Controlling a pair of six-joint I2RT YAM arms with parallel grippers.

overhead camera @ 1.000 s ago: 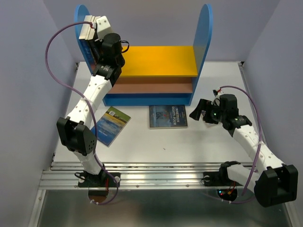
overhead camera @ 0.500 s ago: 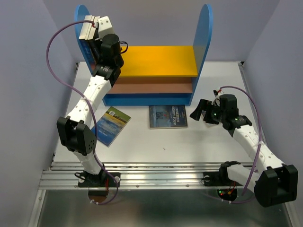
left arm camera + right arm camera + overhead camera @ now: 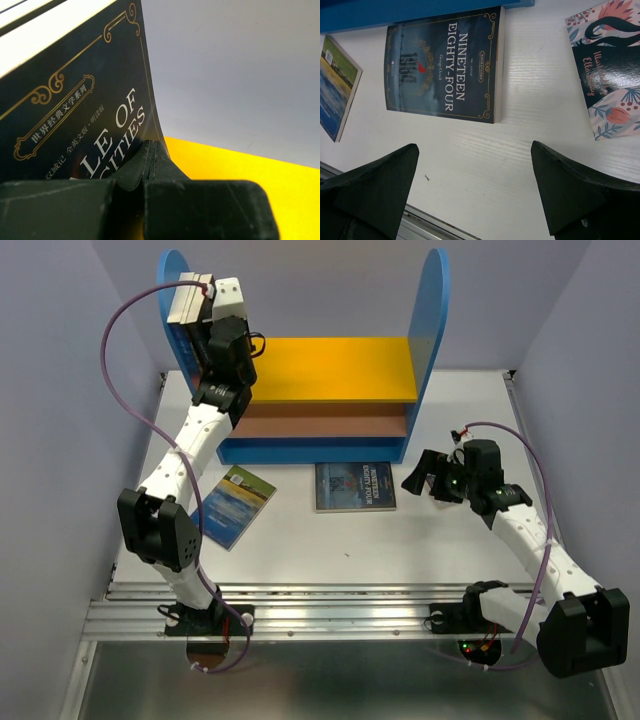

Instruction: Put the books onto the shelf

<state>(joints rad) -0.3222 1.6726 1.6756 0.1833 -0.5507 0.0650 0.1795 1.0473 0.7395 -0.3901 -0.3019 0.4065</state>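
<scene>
The right tool (image 3: 474, 147) hangs wide open over the table (image 3: 400, 550). The Nineteen Eighty-Four book (image 3: 355, 486) lies flat just to its left, long axis running left to right, close to the near side of the shelf (image 3: 340, 368). The right arm is plainly the nearer. The left tool (image 3: 151, 150) is clenched at the shelf's far-left end, against the standing books (image 3: 188, 302) (whether it pinches a cover cannot be told).
</scene>
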